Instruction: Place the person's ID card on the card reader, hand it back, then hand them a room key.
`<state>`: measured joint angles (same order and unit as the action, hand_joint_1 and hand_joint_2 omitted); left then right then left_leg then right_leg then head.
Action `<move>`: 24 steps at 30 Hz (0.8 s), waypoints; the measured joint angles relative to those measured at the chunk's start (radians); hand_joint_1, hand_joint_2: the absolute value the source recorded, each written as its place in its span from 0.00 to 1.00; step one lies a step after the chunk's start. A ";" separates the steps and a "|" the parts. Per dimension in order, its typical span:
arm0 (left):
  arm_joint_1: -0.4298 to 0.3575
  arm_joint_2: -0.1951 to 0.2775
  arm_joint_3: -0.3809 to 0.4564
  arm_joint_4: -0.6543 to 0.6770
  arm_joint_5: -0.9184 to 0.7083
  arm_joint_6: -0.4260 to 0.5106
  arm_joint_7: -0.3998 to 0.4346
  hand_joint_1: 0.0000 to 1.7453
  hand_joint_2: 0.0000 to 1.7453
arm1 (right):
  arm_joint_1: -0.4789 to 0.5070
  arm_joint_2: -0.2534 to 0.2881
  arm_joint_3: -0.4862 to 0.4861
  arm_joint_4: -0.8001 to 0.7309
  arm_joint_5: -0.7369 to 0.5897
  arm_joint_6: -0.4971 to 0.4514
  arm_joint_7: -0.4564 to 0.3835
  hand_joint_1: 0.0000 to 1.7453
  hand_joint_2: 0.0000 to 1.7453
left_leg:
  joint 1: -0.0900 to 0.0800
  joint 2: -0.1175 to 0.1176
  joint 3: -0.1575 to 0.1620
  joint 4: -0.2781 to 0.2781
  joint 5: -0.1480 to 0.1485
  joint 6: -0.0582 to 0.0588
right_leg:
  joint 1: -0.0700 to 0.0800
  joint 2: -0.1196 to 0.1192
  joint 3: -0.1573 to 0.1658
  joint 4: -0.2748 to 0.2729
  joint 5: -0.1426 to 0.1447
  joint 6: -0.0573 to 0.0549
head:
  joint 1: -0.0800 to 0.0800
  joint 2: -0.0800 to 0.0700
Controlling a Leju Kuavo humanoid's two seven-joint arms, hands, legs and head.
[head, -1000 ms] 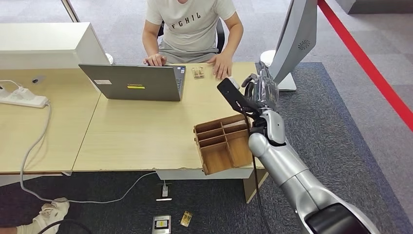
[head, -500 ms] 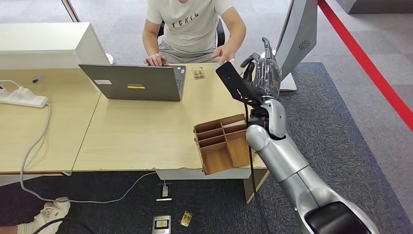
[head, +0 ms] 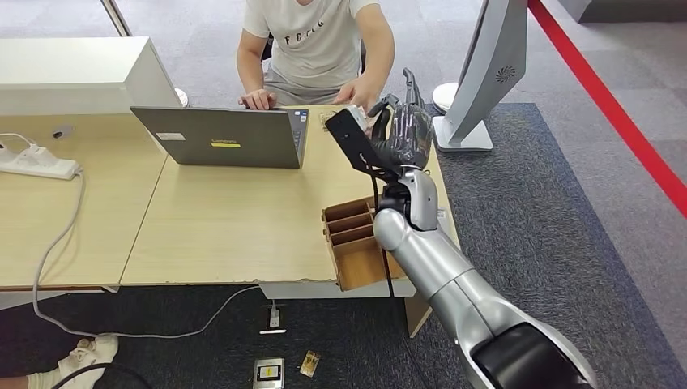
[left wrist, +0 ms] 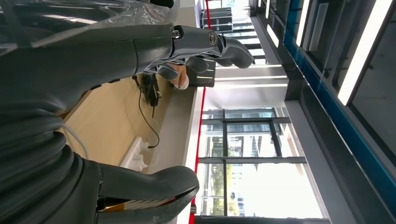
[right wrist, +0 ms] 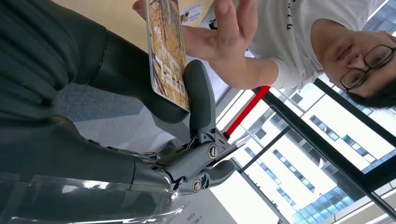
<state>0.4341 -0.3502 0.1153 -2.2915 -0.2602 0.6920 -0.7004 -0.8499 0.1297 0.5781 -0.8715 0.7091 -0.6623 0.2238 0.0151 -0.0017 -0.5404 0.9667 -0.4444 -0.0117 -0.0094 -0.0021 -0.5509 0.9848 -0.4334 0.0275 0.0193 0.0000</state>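
Note:
My right hand (head: 407, 134) is raised over the desk's far edge, in front of the seated person (head: 316, 40). It pinches a card (right wrist: 166, 51) with a brown-gold pattern between thumb and a finger (right wrist: 198, 98). The person's open hand (right wrist: 224, 32) is right at the card's far end; I cannot tell whether it grips the card. In the head view that hand (head: 360, 91) is just beyond my fingers. My left hand (left wrist: 140, 56) hangs beside the desk, thumb (left wrist: 149, 179) well apart from the curled fingers, with nothing between them.
A wooden compartment box (head: 364, 243) stands at the desk's near edge under my right arm. A grey laptop (head: 219, 138) sits in front of the person and a monitor stand (head: 463, 134) at the right. A power strip (head: 36, 162) lies at the left. A gold card and a square silver device lie on the floor.
My right arm has swung left and farther toward the person, carrying the card. The person's hand has lifted off the desk and come up to meet it.

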 joint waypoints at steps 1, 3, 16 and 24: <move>0.000 0.000 0.003 0.000 0.001 0.000 0.000 0.00 1.00 | -0.001 0.009 0.000 0.020 -0.001 -0.006 -0.007 1.00 1.00 | 0.000 0.000 0.000 0.000 0.000 0.000 | 0.000 0.000 0.000 0.000 0.000 0.000 | 0.000 0.000; 0.000 0.000 0.007 0.000 0.003 0.000 0.000 0.00 1.00 | -0.001 0.028 0.001 0.054 0.001 -0.014 -0.018 1.00 1.00 | 0.000 0.000 0.000 0.000 0.000 0.000 | 0.000 0.000 0.000 0.000 0.000 0.000 | 0.000 0.000; -0.001 0.000 0.031 -0.002 0.006 0.000 0.000 0.00 1.00 | 0.002 0.081 0.002 0.179 0.071 -0.020 -0.028 1.00 1.00 | 0.000 0.000 0.000 0.000 0.000 0.000 | 0.000 0.000 0.000 0.000 0.000 0.000 | 0.000 0.000; -0.003 0.000 0.044 -0.002 0.005 0.000 0.000 0.00 1.00 | 0.003 0.089 -0.004 0.213 0.150 -0.021 0.000 1.00 1.00 | 0.000 0.000 0.000 0.000 0.000 0.000 | 0.000 0.000 0.000 0.000 0.000 0.000 | 0.000 0.000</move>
<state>0.4306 -0.3502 0.1594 -2.2934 -0.2550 0.6920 -0.7004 -0.8470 0.2183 0.5744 -0.6586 0.8586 -0.6832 0.2235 0.0152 -0.0018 -0.5400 0.9668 -0.4444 -0.0117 -0.0094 -0.0022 -0.5511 0.9848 -0.4335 0.0273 0.0192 0.0000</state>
